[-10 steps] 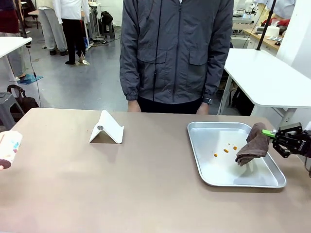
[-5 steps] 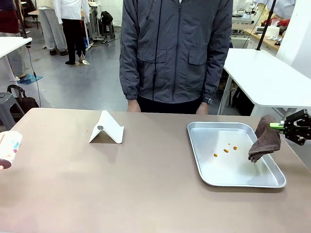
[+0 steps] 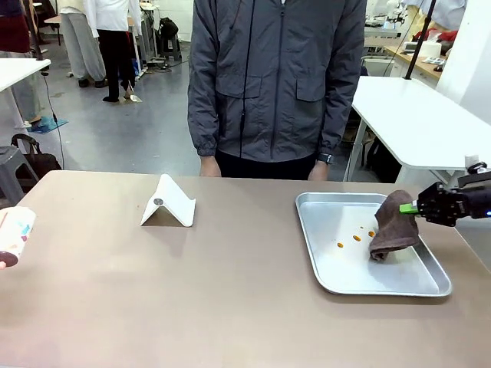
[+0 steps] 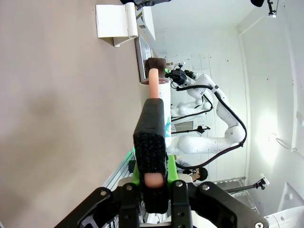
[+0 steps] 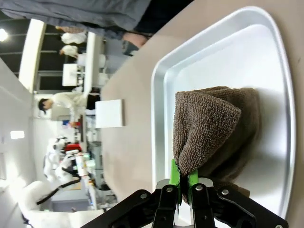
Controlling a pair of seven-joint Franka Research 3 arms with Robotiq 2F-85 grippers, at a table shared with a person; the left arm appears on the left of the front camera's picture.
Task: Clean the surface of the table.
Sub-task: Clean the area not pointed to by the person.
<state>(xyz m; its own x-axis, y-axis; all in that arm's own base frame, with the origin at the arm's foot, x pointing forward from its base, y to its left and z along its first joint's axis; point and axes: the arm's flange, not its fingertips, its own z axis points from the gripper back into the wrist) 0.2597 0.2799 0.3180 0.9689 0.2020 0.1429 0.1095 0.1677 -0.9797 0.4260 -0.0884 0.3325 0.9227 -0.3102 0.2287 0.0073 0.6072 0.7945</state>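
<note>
Right gripper (image 3: 410, 208) pinches a brown cloth (image 3: 391, 226) over the tray (image 3: 330, 280); left gripper (image 4: 152, 118) is clamped on a printed spray bottle
The table (image 3: 192, 307), a wide brownish-taupe top, runs from the near edge of the front view to the person at its far side; at its left edge the printed spray bottle hangs tilted, and in the left wrist view the fingers are closed on the bottle with its black head between them; farther in, left of the middle, a white folded stand (image 3: 169, 203) sits upright on the tabletop; on the right lies the silver tray, with a few small orange crumbs (image 3: 357, 238) on its floor just beside the cloth; the cloth droops from the green pads, which squeeze its top fold, and its lower end seems to rest on the tray floor; behind the table stands a person in a grey jacket (image 3: 276, 84), arms down
</note>
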